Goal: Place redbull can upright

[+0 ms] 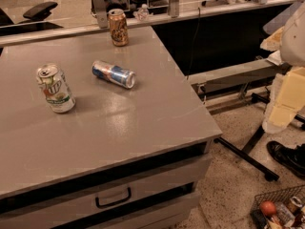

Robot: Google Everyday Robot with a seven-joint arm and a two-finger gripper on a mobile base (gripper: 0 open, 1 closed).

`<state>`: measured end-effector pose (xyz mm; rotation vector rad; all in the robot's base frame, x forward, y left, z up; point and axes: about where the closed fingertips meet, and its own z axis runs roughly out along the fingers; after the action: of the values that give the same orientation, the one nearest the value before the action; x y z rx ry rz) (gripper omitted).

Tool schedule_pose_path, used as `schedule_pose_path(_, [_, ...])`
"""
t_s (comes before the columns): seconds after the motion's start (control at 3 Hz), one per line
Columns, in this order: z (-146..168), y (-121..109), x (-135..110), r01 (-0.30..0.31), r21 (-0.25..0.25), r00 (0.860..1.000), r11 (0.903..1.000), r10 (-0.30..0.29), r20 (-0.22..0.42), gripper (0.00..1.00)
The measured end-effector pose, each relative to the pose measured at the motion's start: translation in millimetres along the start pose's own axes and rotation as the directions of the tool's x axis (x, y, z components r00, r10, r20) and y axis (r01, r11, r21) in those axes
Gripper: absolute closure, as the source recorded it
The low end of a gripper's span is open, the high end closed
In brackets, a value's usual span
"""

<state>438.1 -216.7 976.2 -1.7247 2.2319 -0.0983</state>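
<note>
The redbull can (114,74) lies on its side on the table (143,128), between the upright white-and-green can (55,88) and the upright golden-brown can (118,27). The gripper (281,109) hangs at the right edge of the view, off the table and well apart from the can; its jaws are open.

Probable hazards:
- An off-centre contact rolls the can away.
- A tilted release topples it.

redbull can (114,74) — blue-silver, on its side
</note>
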Motion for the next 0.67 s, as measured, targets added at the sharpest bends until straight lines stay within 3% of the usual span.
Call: schedule_pose_path(0.67, [7,-7,-18,-0.018,-0.001,1.0,0.9998,0.018,0.002,0.0])
